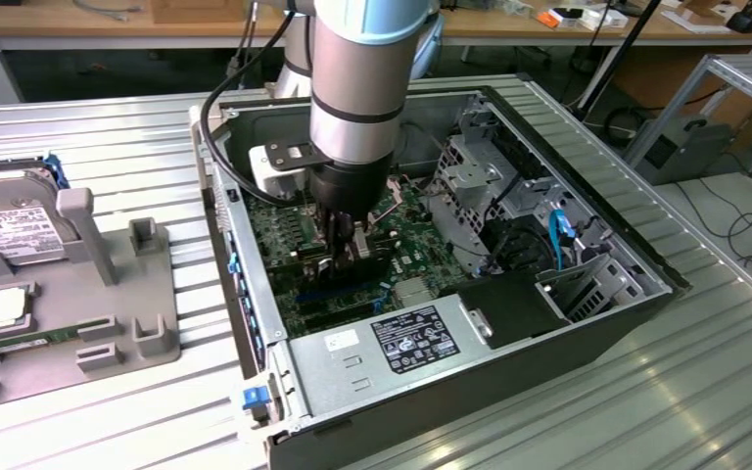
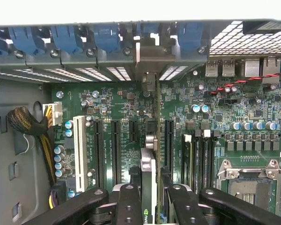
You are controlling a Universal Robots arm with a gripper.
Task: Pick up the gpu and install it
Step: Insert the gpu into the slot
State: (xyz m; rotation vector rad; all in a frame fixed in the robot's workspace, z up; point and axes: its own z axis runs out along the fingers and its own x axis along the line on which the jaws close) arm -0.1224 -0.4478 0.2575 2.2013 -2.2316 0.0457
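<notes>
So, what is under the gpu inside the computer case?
Under the gpu, held on edge by the gripper, lies the green motherboard with black expansion slots. The card covers the slot directly beneath it.

Even, bright overhead light falls on the ribbed metal worktop (image 1: 689, 392), which shows soft sheen near its front right corner. The open computer case (image 1: 586, 196) is dimmer inside, the arm shading the motherboard (image 1: 409, 255). In the wrist view a washed-out white band covers the case rim (image 2: 140, 11); the gripper fingers (image 2: 129, 206) look soft.
</notes>
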